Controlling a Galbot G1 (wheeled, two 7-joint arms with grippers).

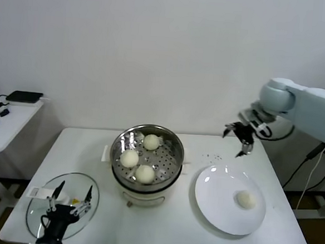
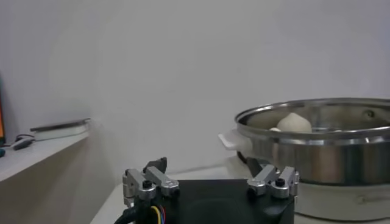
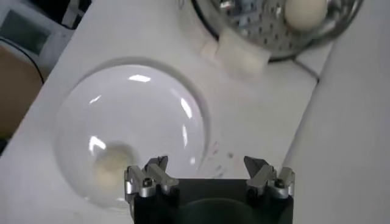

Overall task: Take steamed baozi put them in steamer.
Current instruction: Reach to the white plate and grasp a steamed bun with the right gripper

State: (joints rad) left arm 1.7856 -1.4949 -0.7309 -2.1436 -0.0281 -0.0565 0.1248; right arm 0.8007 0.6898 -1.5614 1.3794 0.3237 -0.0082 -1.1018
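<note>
The steamer (image 1: 173, 167) stands mid-table with three baozi on its perforated tray: one at the left (image 1: 129, 159), one at the back (image 1: 151, 142), one at the front (image 1: 145, 174). A fourth baozi (image 1: 246, 200) lies on the white plate (image 1: 218, 201) to the right. My right gripper (image 1: 236, 140) is open and empty, held in the air above the table behind the plate. Its wrist view shows the plate (image 3: 134, 122), the bun (image 3: 109, 170) and the steamer rim (image 3: 268, 36). My left gripper (image 1: 71, 196) is open and empty over the glass lid, beside the steamer (image 2: 323, 158).
The round glass lid (image 1: 38, 216) lies flat at the table's front left. A small side table (image 1: 6, 122) with a black device stands at the far left. A white wall runs behind the table. Cables hang at the right.
</note>
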